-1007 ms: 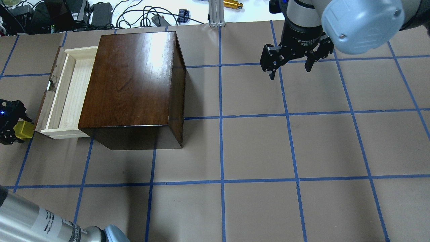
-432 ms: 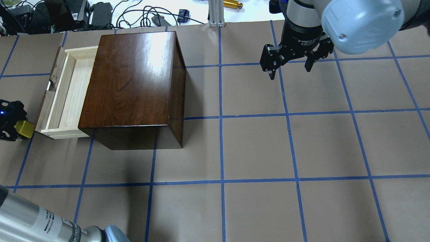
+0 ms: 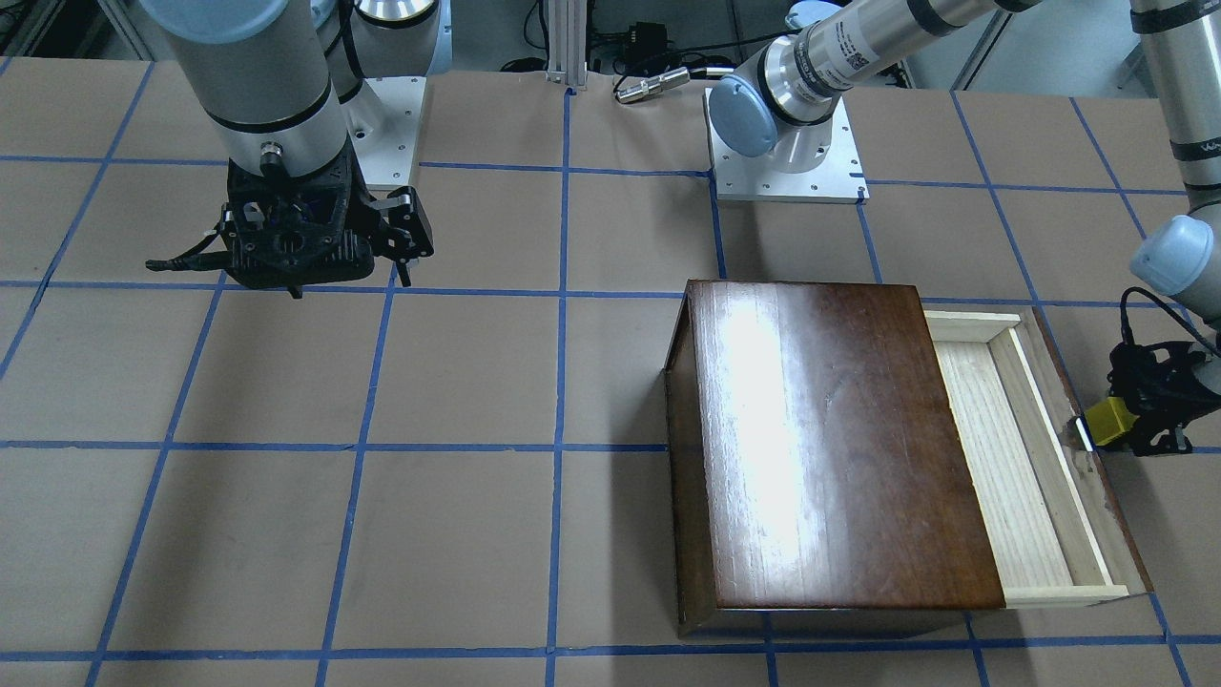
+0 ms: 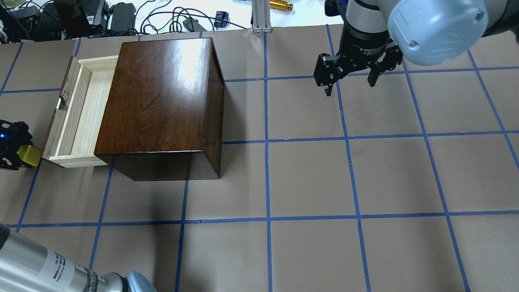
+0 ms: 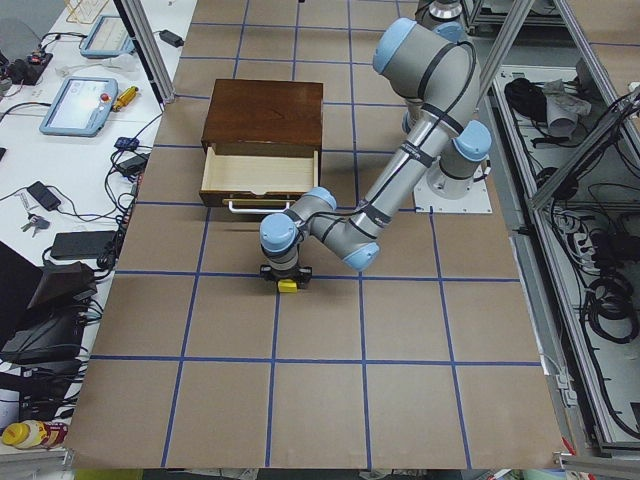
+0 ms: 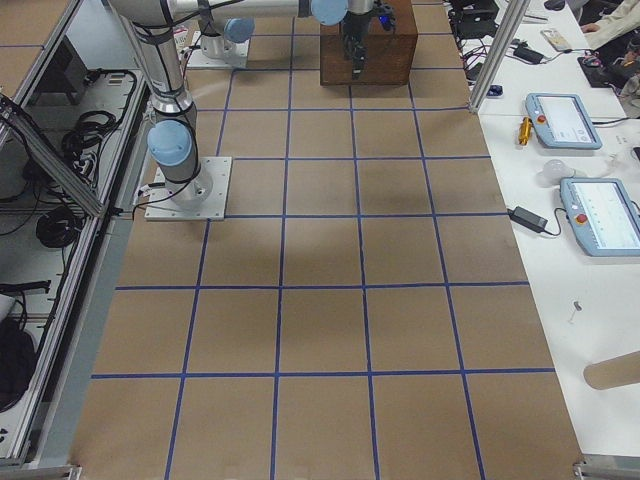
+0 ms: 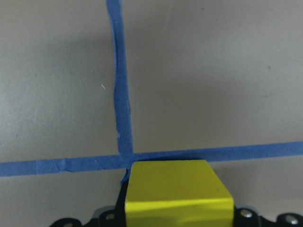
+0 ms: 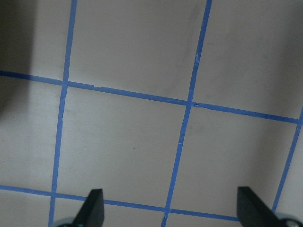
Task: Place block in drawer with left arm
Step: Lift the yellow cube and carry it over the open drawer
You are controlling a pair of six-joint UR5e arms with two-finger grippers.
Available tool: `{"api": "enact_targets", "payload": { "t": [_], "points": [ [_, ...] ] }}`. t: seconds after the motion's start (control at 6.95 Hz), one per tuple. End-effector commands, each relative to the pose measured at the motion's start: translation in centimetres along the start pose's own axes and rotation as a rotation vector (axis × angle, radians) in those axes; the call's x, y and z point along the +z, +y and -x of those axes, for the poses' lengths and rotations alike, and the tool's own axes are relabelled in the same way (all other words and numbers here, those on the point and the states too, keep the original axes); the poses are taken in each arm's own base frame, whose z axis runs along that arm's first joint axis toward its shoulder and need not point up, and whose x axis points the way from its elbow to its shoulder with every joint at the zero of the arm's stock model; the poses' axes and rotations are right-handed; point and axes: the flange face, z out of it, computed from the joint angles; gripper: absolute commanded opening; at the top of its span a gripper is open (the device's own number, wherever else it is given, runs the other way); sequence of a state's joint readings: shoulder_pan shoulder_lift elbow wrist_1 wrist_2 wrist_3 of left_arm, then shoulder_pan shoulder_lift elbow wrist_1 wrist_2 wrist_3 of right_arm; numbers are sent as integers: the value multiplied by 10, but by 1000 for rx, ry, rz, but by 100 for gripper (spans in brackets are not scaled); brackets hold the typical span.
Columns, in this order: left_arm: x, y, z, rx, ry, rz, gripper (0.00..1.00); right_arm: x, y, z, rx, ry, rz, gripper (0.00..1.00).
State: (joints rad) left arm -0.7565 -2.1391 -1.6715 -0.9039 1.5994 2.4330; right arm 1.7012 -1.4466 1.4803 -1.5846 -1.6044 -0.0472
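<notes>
The small yellow block (image 4: 29, 156) is held in my left gripper (image 4: 24, 156), which is shut on it at the overhead view's left edge. It sits just outside the near front corner of the open drawer (image 4: 81, 117). The drawer is pulled out of the dark-brown box (image 4: 162, 93), and its pale floor is bare. The block also shows in the front-facing view (image 3: 1109, 422), the left view (image 5: 288, 286) and the left wrist view (image 7: 179, 196), over a tape cross. My right gripper (image 4: 350, 88) is open and empty far to the right, above the table (image 8: 173, 210).
Cables and power bricks (image 4: 121, 16) lie past the table's far edge, beside an aluminium post (image 4: 261, 16). The drawer's dark front panel (image 4: 61, 109) faces the left gripper. Blue tape lines grid the brown table (image 4: 308, 178). My left arm's forearm (image 4: 48, 271) crosses the near left corner.
My left gripper has closed on the yellow block, staying beside the drawer's front corner. The right arm, the box and the drawer have not moved.
</notes>
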Motion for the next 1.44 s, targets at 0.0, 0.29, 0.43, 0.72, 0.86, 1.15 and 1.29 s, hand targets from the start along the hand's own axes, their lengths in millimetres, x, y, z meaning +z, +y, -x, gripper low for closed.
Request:
{"api": "enact_targets", "payload": {
  "t": [0.0,0.29,0.43,0.72,0.86,1.15,1.29],
  "points": [
    [-37,-2,0,-16,-28,39,10,0,0,0,1,0,0,100],
    [-111,-14,-3,-103,-22,17,7,0,0,0,0,0,0,100],
    [-158,-23,3,-181,-38,8,7,0,0,0,1,0,0,100],
    [-213,-90,37,-179,-41,12,3,0,0,0,1,0,0,100],
    [-218,-119,51,-152,-53,9,1,0,0,0,1,0,0,100],
    [-217,-195,82,-111,-70,-34,0,0,0,0,1,0,0,100],
    [-207,-223,95,-89,-57,-47,0,0,0,0,0,0,0,100]
  ]
}}
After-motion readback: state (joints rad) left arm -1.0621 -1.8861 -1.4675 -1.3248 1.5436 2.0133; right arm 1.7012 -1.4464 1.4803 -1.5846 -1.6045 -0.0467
